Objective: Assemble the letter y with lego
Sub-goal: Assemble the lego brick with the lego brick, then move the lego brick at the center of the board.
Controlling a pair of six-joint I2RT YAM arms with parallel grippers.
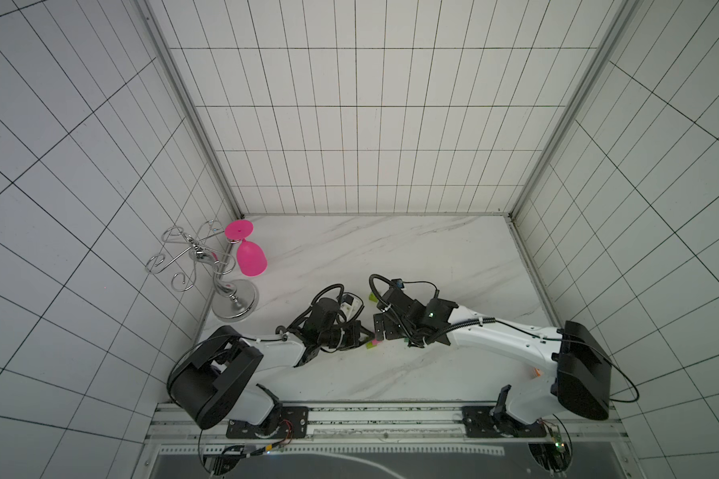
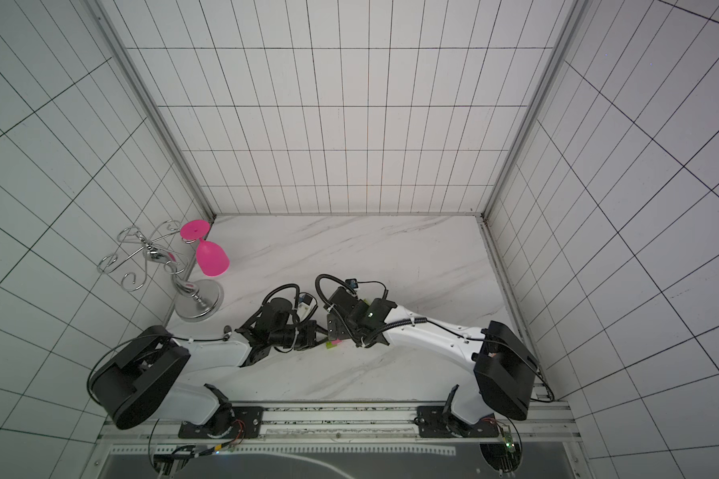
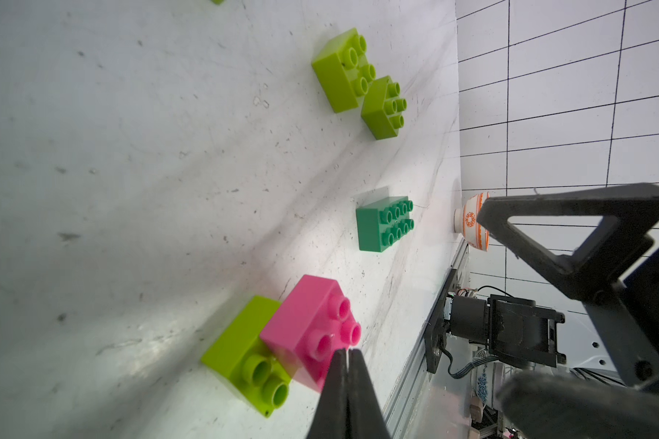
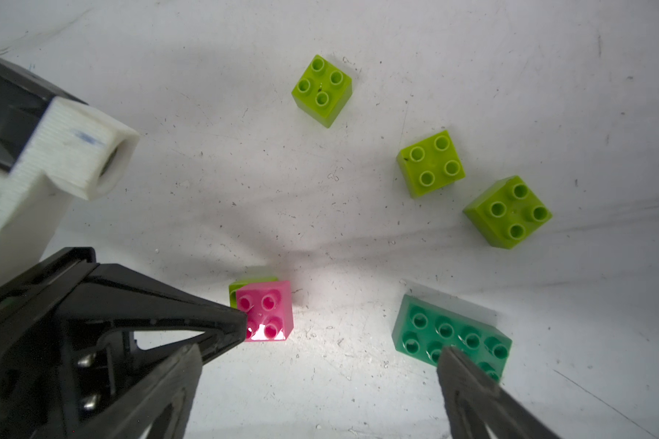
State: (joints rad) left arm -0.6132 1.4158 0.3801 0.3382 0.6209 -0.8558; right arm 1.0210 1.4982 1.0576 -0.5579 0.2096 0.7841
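Observation:
A pink lego brick (image 4: 269,309) sits pressed onto a lime brick (image 3: 240,349), offset so two lime studs show. My left gripper (image 3: 347,351) is shut, and its joined tips touch the pink brick's (image 3: 312,327) studded top at one corner. My right gripper (image 4: 320,365) hangs open above the table between this pair and the dark green rectangle (image 4: 451,336). Three loose lime squares (image 4: 322,89) (image 4: 430,163) (image 4: 507,211) lie apart beyond. No letter y shape is in view. In both top views the arms hide most bricks; the pink-lime pair (image 1: 372,343) (image 2: 333,343) peeks out.
A chrome wire glass rack (image 1: 208,265) stands at the table's back left with a pink goblet (image 1: 250,257) hanging from it. An orange-patterned bowl (image 3: 472,222) sits by the right wall. Tiled walls enclose three sides. A metal rail (image 1: 387,414) runs along the front.

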